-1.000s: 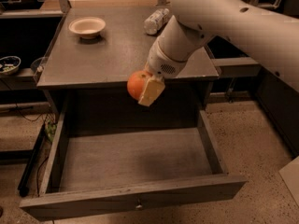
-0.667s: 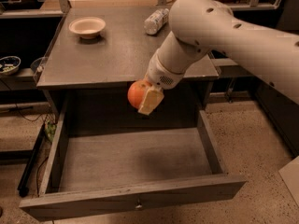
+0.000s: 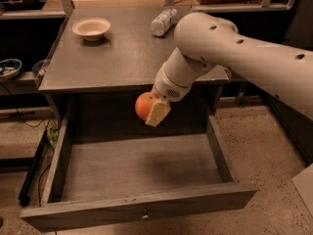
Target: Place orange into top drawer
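Above the open top drawer, the gripper hangs, its fingers clamped around the orange.

Grips bright orange in cream gripper over plain grey drawer; shows cream bowl, clear bottle on grey table.
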`<state>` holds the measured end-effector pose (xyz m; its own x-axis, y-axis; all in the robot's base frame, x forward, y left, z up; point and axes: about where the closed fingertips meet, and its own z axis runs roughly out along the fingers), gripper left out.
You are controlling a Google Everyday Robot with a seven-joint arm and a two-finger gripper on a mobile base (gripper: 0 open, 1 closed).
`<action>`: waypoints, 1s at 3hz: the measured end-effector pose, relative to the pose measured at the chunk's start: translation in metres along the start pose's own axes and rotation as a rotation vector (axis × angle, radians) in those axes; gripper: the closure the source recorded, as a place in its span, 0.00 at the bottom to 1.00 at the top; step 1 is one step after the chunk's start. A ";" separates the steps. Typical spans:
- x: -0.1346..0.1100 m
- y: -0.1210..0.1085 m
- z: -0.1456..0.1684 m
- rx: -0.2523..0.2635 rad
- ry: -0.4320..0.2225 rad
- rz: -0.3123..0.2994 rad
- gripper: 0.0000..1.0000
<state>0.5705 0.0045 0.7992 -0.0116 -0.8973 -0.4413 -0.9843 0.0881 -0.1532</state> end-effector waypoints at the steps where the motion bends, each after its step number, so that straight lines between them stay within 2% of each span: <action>1: 0.011 0.009 0.011 0.000 0.002 0.034 1.00; 3: 0.039 0.030 0.036 0.001 0.015 0.115 1.00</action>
<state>0.5472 -0.0121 0.7461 -0.1270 -0.8875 -0.4430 -0.9761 0.1912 -0.1031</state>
